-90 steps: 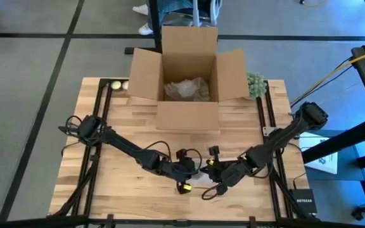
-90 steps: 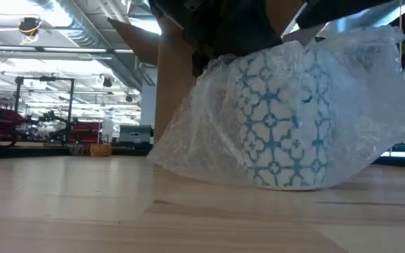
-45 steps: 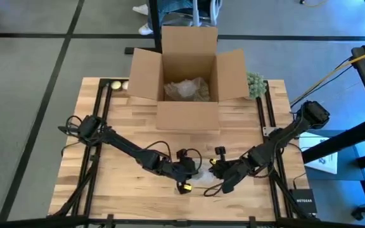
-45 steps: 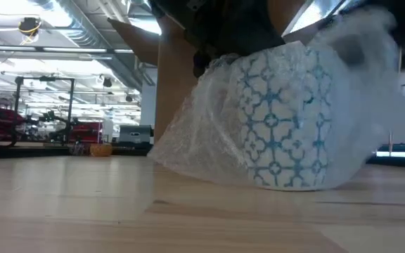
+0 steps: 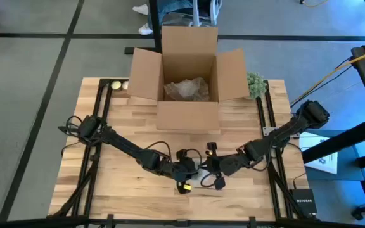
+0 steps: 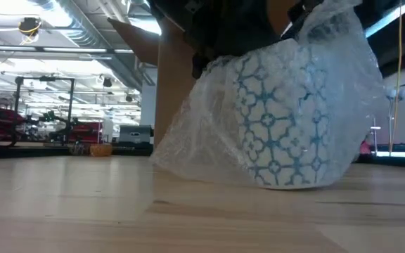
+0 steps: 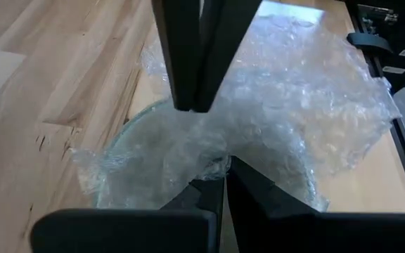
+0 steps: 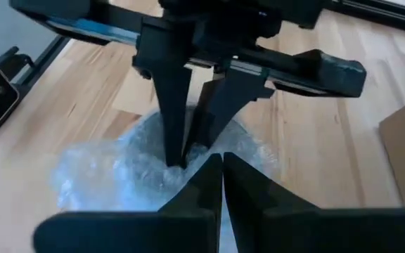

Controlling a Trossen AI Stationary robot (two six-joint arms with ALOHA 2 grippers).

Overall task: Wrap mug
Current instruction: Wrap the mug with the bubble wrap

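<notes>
Both pincers (closed) pinching bubble wrap [image 6: 209,133], mug [image 6: 280,119] inside

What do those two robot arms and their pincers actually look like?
Both the left arm and the right arm are slim, black and jointed, with thin black cables looping alongside. Each end effector, left and right, has two flat, dark, tapering fingers.
</notes>
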